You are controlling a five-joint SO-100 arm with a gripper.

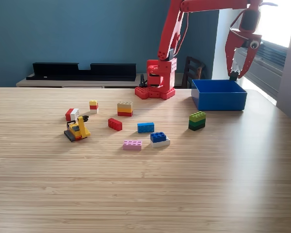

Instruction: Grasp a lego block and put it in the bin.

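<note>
My red gripper [235, 73] hangs over the back rim of the bin [219, 101], a square bright blue box at the exterior view's right. Its jaws converge at the tips on a small dark lego block [233, 75], held just above the bin's opening. Several more lego blocks lie on the table to the left: a green-and-black stack [197, 120], a blue block [145, 127], a blue-on-white block [159, 139], a pink plate [132, 144], a red block [115, 124] and a tan, yellow and red stack [125, 108].
A yellow and black lego figure [77, 130], a red-and-white block [71, 114] and a small yellow-topped stack [93, 106] sit at the left. The arm's red base [156, 85] stands at the table's far edge. A black shelf [82, 71] runs along the blue wall.
</note>
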